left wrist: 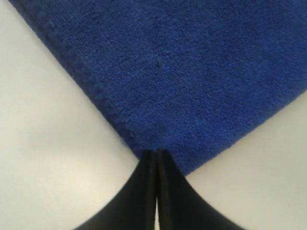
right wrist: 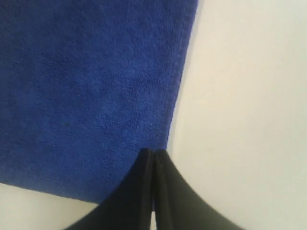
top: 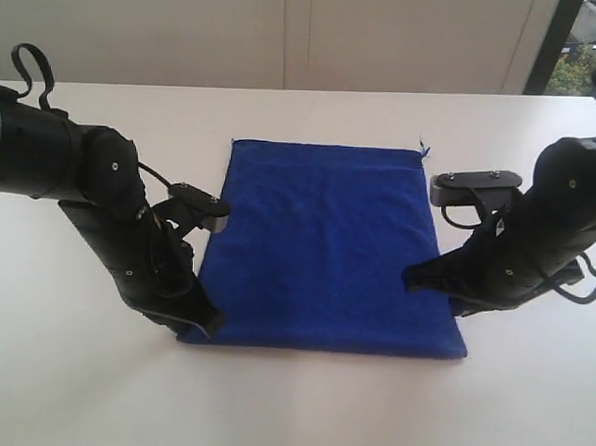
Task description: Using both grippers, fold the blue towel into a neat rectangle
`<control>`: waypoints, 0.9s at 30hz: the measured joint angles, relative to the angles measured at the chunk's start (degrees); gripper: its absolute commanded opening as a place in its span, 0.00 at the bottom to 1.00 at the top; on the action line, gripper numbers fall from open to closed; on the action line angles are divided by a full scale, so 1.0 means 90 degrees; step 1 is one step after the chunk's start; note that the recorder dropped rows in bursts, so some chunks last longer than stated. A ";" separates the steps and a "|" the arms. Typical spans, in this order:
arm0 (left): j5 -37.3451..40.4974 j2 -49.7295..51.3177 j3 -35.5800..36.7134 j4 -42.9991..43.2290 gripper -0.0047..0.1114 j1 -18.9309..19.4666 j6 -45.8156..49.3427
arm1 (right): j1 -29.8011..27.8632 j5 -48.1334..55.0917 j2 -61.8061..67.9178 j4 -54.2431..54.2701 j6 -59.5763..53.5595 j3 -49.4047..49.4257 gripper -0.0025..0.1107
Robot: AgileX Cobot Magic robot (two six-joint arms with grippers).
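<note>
The blue towel (top: 327, 244) lies flat on the white table (top: 301, 409) as a rectangle, with a loose thread (top: 423, 147) at its far right corner. My left gripper (top: 204, 327) is shut, its tips down at the towel's near left corner. In the left wrist view the towel (left wrist: 192, 72) fills the upper middle of the frame and the left gripper (left wrist: 157, 152) shows its jaws pressed together at the corner's tip, no cloth visible between them. My right gripper (top: 411, 278) is shut at the towel's right edge, towards the near right corner. The right wrist view shows the right gripper (right wrist: 154, 152) touching the hem of the towel (right wrist: 86, 86).
Bare white table surrounds the towel on all sides. A pale wall (top: 285, 37) runs behind the far table edge, with a dark window frame (top: 554, 41) at the back right. Both black arms lean in from the left and right sides.
</note>
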 measured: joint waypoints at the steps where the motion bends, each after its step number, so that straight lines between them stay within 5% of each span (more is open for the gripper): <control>1: 0.0013 -0.0044 -0.0027 0.0000 0.04 0.0000 0.0004 | 0.0000 -0.0012 -0.0080 0.0000 0.0000 0.0000 0.02; 9: 0.0372 -0.0806 -0.0420 0.0040 0.04 0.0000 0.0403 | 0.0000 0.0083 -0.0767 0.0010 -0.0415 -0.0012 0.02; 21: 0.1388 -0.1589 -0.0691 -0.0005 0.04 0.0000 0.4058 | 0.0000 0.1292 -0.1580 0.0148 -0.3586 -0.0181 0.02; 27: 0.1453 -0.1271 -0.0691 -0.0347 0.04 0.0000 0.4839 | 0.0000 0.1374 -0.1272 0.0764 -0.4883 -0.0155 0.18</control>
